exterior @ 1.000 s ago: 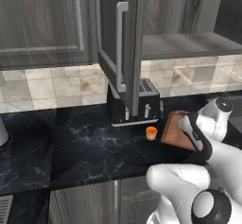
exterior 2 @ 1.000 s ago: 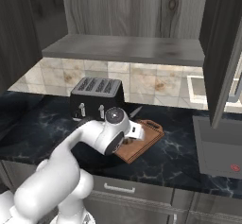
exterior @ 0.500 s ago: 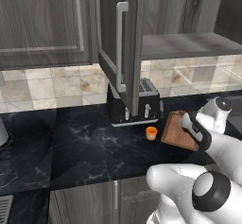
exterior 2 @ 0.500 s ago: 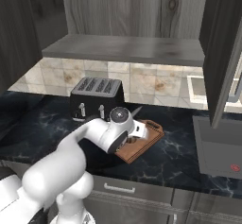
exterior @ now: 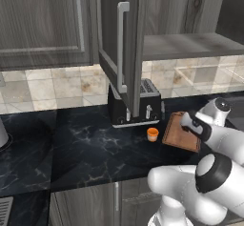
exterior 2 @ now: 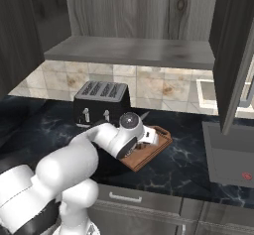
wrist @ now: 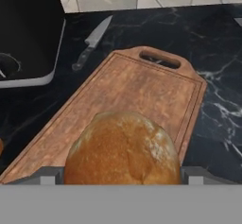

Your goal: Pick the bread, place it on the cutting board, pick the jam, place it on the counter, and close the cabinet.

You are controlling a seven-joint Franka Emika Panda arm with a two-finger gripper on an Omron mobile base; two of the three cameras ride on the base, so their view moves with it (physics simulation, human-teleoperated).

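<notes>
Arm edged right; end effector (wrist: pixel 122 173) clamps round golden-brown bread (wrist: pixel 123 150) over cutting board (wrist: pixel 142 88).

Bare cutting board (wrist: pixel 142 90) lies beyond the bread (wrist: pixel 124 150); toaster (wrist: pixel 28 34) and knife (wrist: pixel 92 41) crowd one side.

In the left base view's centre the jam (exterior: pixel 152 134) stands on the surface (exterior: pixel 81 144) before the toaster (exterior: pixel 135 103), the cutting board (exterior: pixel 178 132) to its right.
</notes>
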